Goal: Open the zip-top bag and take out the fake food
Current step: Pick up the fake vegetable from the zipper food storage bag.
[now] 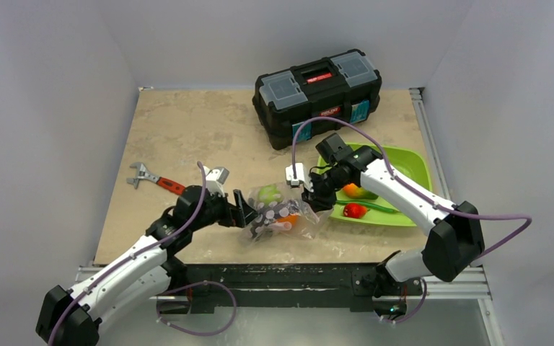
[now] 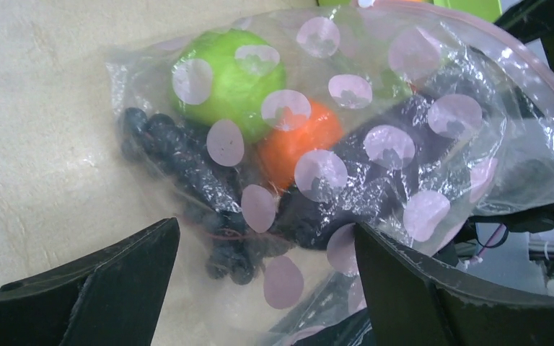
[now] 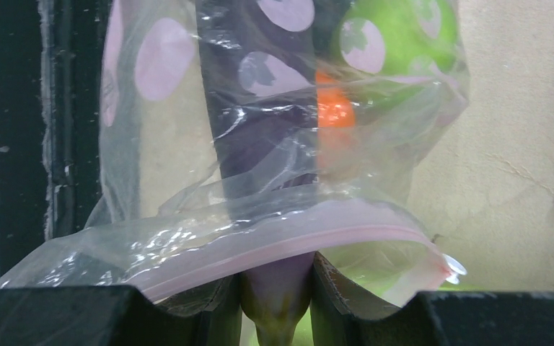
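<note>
Beige tabletop (image 1: 187,130), overhead view: black toolbox (image 1: 317,90) at the back, red-handled wrench (image 1: 151,180) at left, green tray (image 1: 415,162) at right holding mango (image 1: 357,192), red pepper (image 1: 355,210) and green beans (image 1: 379,207). The zip-top bag (image 1: 281,216) lies at centre between both arms.

Left wrist view: left hand (image 2: 265,229) spread wide about the bag's end. Contents are plainer here: green apple (image 2: 231,79), orange (image 2: 299,144), grapes (image 2: 180,166), eggplant (image 2: 404,137).

Right wrist view only: right hand (image 3: 278,288) pinching the eggplant's end at the pinkish zip strip (image 3: 260,249).

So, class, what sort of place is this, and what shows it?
Probably a robot lab test cell: robot arms bolted to a metal rail, plain white walls boxing in the table, staged props like the toolbox.
</note>
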Tool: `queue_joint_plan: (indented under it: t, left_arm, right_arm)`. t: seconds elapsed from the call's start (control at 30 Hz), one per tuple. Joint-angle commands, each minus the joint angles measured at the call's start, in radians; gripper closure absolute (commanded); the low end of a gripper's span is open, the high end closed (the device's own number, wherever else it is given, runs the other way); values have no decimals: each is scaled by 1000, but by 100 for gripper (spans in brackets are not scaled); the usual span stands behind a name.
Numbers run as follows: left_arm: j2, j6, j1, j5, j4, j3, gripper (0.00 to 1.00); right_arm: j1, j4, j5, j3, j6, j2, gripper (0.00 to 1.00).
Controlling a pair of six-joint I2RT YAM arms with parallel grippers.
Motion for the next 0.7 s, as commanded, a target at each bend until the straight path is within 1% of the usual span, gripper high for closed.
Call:
queue_joint_plan:
  t: [0.0,0.07,0.23,0.33,0.37,0.5,0.57,0.67]
  left_arm:
    - [-32,-26,2,63,10,-30,10]
    - [-43,-26,5,24,-28,-37,13]
    - [-21,-35,8,-28,-72,-36,26]
    - [-17,-19,7,-28,-73,-27,28]
    - [-23,-9,7,-21,-72,-26,28]
    - [-83,51,8,22,-90,-8,22]
    - [-110,74,8,10,-132,9,19]
    - [-133,96,7,-18,-183,24,19]
  right_arm:
    - [-1,79,61,12,37,-33,99]
    - [-1,70,82,24,28,-42,99]
    - [-1,24,123,58,-6,-72,99]
    - [-1,24,178,43,-12,-96,99]
    - [-1,25,193,37,-11,-107,99]
    - [-2,29,224,19,-7,-139,99]
    - [-3,30,250,21,-3,-152,99]
    - [-8,40,295,19,4,-184,99]
